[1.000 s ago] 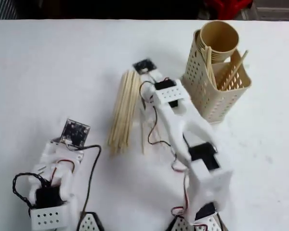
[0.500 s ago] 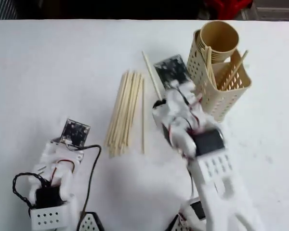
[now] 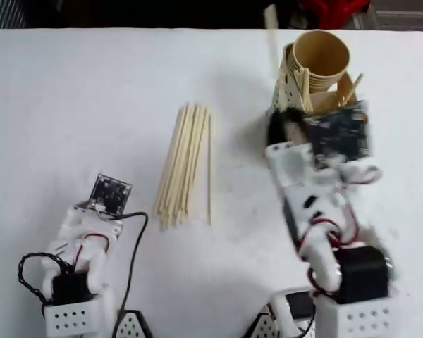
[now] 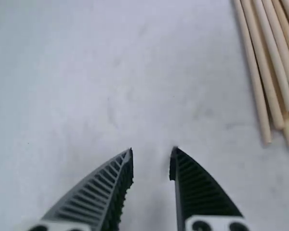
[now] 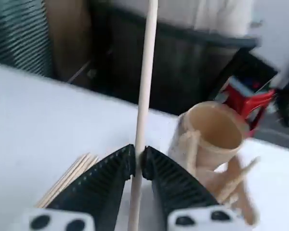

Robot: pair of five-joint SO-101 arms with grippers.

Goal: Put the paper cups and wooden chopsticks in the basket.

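Table (image 3: 70,84) — one basket (image 3: 283,84), one clamped chopstick (image 5: 145,86)

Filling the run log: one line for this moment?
right gripper: shut on chopstick, upright, by basket | left gripper: open | chopstick pile: on table

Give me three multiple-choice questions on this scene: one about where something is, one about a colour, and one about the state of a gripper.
1. Where are the paper cups?
A. inside the basket
B. beside it
C. under it

2. What colour is the basket?
A. red
B. beige
C. blue

3. What is the state of the right gripper?
A. open and empty
B. shut on a chopstick
C. shut on a paper cup

Answers:
1 A: the high view shows the cups nested inside the basket's rim.
2 B: its perforated wall is pale beige.
3 B: in the right wrist view the jaws pinch one upright chopstick.
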